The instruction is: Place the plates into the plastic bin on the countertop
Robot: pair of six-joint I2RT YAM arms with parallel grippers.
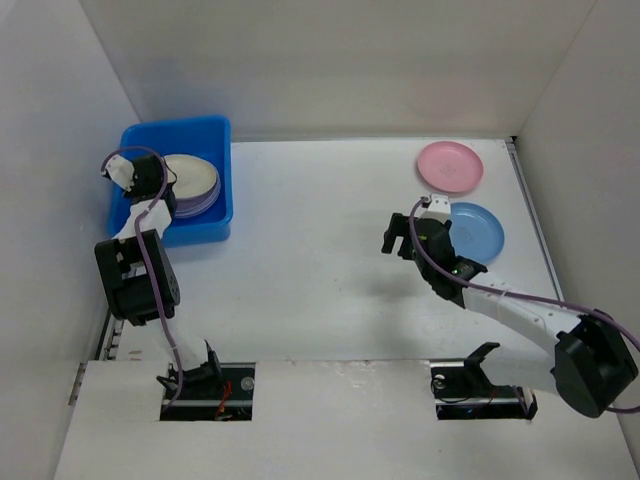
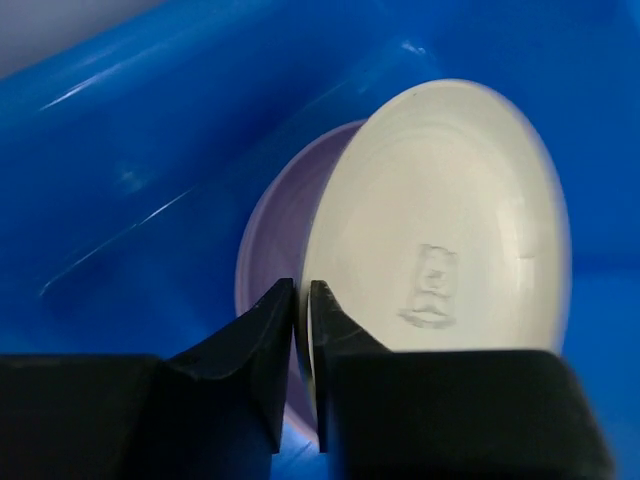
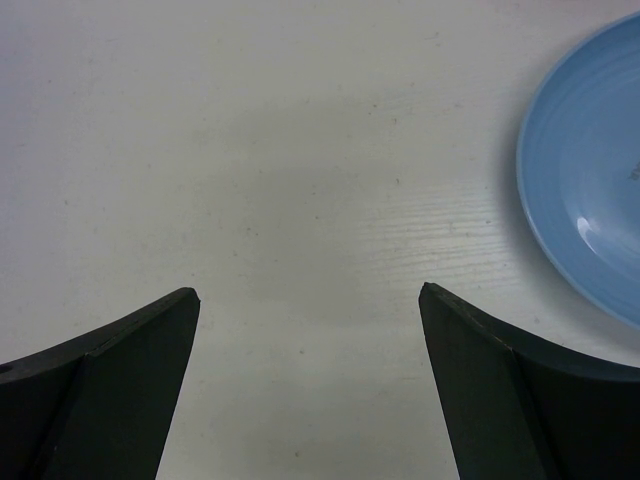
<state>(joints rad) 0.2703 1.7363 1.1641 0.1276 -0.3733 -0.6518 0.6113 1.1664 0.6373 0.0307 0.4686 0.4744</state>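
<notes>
The blue plastic bin (image 1: 215,135) stands at the far left of the white countertop (image 1: 320,250). My left gripper (image 1: 150,180) is inside it, shut on the rim of a cream plate (image 2: 440,220), which is tilted above a purple plate (image 2: 275,230). The cream plate (image 1: 190,178) and purple plates (image 1: 205,203) also show in the top view. My right gripper (image 1: 405,238) is open and empty over bare countertop. A blue plate (image 1: 477,230) lies just to its right, also in the right wrist view (image 3: 590,170). A pink plate (image 1: 450,166) lies beyond it.
White walls (image 1: 340,60) enclose the countertop at the back and both sides. The bin sits close to the left wall. A raised white ledge (image 1: 340,400) with the arm bases runs along the near edge.
</notes>
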